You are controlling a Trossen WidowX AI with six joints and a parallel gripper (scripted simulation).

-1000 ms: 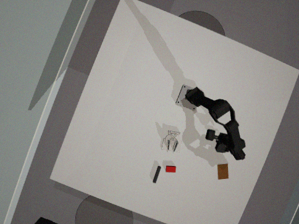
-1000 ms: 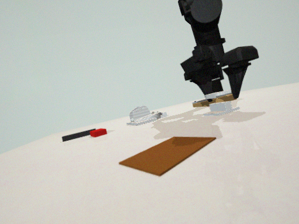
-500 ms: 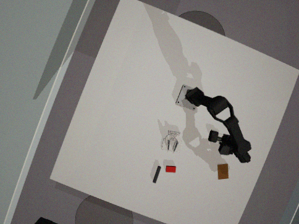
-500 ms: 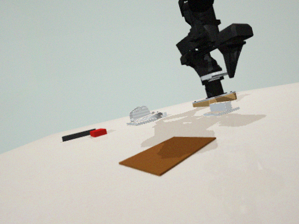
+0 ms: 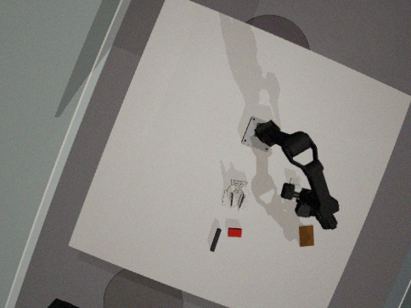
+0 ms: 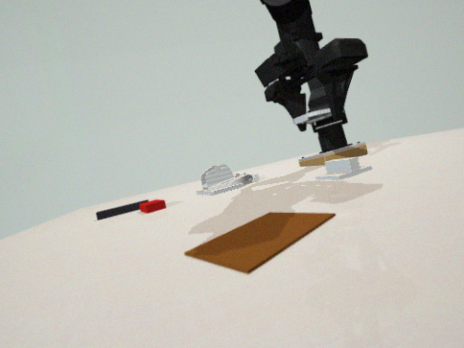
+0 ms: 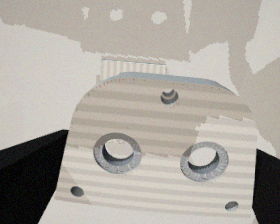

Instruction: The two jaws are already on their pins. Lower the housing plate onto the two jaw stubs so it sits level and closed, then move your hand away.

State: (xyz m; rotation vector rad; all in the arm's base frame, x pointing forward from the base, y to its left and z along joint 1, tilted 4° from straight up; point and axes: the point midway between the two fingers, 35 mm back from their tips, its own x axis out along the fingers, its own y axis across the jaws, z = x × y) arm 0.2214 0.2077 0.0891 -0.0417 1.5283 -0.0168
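Overhead, the black arm (image 5: 323,187) (image 6: 294,24) reached out and pointed its jaws downward. They were closed on the housing plate (image 6: 312,116) (image 7: 160,132), one finger at either side of it, and the plate was raised off the tabletop (image 5: 170,106) (image 6: 144,288). Its rounded edge, two ringed holes and three smaller holes showed in the wrist view, with pale surface visible through both rings.

Below the jaws in the exterior view, a pale block (image 6: 341,167) stood on a thin base, apart from the plate. Just past the plate's rounded edge, the wrist view showed a ribbed piece (image 7: 132,67), partly hidden.

Well to one side of the jaws stood a pale, thin-walled assembly (image 5: 239,183) (image 6: 218,179); its fine parts were too faint to tell. Farther from them lay a red block (image 5: 234,232) (image 6: 152,206) and, beside it, a dark bar (image 5: 216,239) (image 6: 122,210). A flat brown rectangle (image 5: 306,236) (image 6: 261,240) was nearer the jaws in the top view, not touching them.
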